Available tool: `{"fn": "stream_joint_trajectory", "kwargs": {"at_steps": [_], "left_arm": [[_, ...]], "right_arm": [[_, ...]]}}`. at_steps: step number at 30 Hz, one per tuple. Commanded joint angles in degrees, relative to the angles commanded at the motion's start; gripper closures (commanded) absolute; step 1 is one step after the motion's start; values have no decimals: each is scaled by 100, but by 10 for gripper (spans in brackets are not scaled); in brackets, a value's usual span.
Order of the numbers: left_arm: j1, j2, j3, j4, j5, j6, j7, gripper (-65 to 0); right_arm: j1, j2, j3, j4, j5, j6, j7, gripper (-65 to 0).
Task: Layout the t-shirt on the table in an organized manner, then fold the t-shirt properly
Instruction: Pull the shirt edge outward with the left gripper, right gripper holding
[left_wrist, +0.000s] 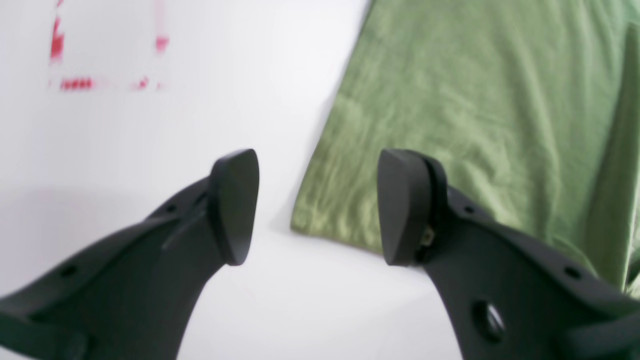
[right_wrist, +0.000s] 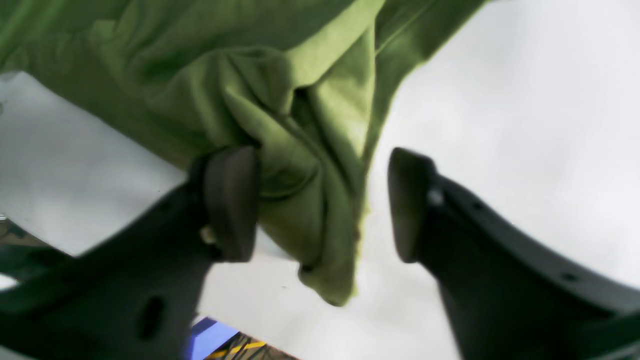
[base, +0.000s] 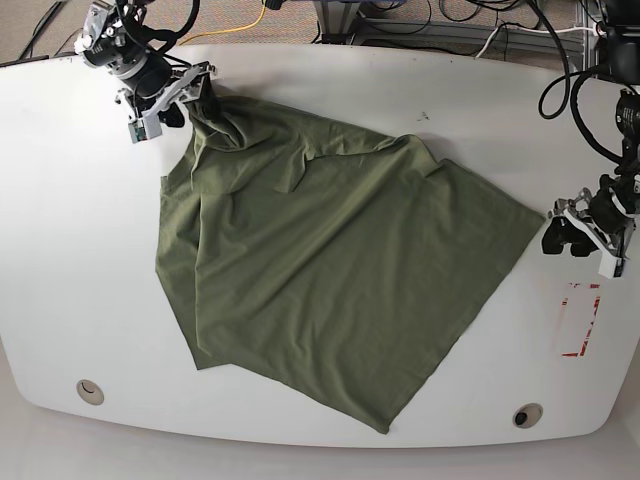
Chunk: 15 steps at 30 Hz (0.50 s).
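Only the right wrist view shows the t-shirt bunched between the right gripper's spread fingers.

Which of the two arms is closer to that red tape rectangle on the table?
Left. The left gripper hangs just above the red tape rectangle; the right gripper is at the far corner, by the t-shirt.
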Motion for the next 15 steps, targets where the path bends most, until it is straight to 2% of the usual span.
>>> {"fn": "stream_joint_trajectory", "kwargs": {"at_steps": [1, 3, 5, 8, 10, 13, 15], "left_arm": [[-44, 35, 0, -97, 9, 0, 0, -357], [-114, 62, 0, -264, 53, 0, 0, -357], [-220, 105, 9, -492, 176, 0, 0, -357], [-466, 387, 9, -765, 404, 0, 0, -357], [-607, 457, 9, -923, 571, 0, 0, -357], [-791, 519, 9, -1248, 818, 0, 0, -357], [-905, 633, 9, -1415, 879, -9, 0, -357]], "right_arm": [[0, 0, -9, -18, -9, 0, 0, -178], [0, -9, -26, -35, -9, 0, 0, -109], [0, -9, -35, -35, 0, 0, 0, -95], [0, -26, -35, -35, 26, 0, -9, -86], [-9, -26, -35, -35, 26, 0, -9, -76], [-18, -35, -35, -35, 18, 0, -9, 0], [-18, -35, -35, -35, 18, 0, -9, 0]]}}
